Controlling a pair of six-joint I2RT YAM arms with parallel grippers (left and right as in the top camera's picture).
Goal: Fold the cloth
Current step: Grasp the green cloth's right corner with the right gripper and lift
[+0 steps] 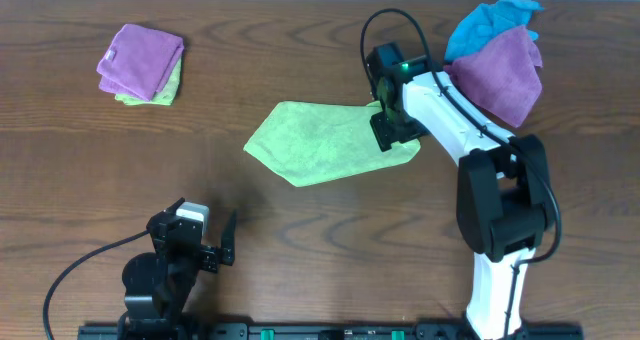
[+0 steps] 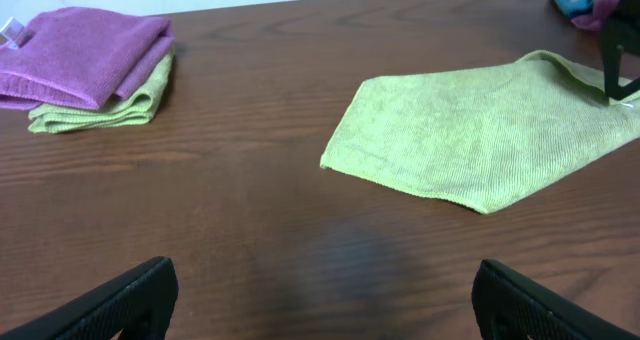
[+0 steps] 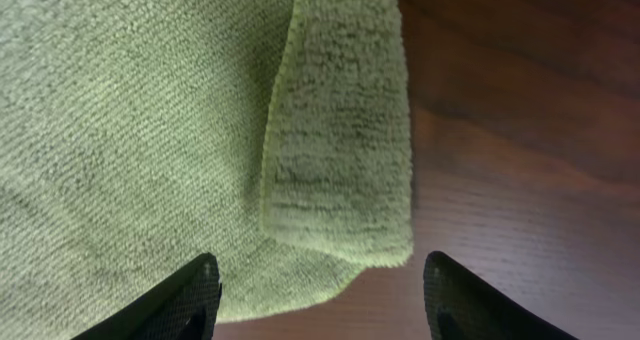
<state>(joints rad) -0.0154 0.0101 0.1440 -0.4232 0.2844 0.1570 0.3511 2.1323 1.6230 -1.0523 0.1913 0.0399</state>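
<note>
1. Cloth [image 1: 325, 142] lies near the middle of the table [image 1: 300, 240], spread mostly flat with one corner pointing left; its right edge is doubled over into a thick flap [image 3: 340, 130] lying on the cloth itself.
2. Right gripper [image 1: 385, 120] sits over that right edge; in the wrist view its fingers [image 3: 195, 300] straddle the flap, parted wider than it and gripping nothing.
3. Left gripper [image 1: 205, 245] is raised at the front left, well apart from the cloth; its jaws stand wide and empty, aimed across bare wood toward the cloth [image 2: 480, 130].
4. Far left at the back, a folded purple cloth [image 1: 143, 60] rests on a folded green one [image 1: 150, 92].
5. Back right, a loose purple cloth [image 1: 505, 75] lies bunched against a blue cloth [image 1: 485, 25], near the right arm.
</note>
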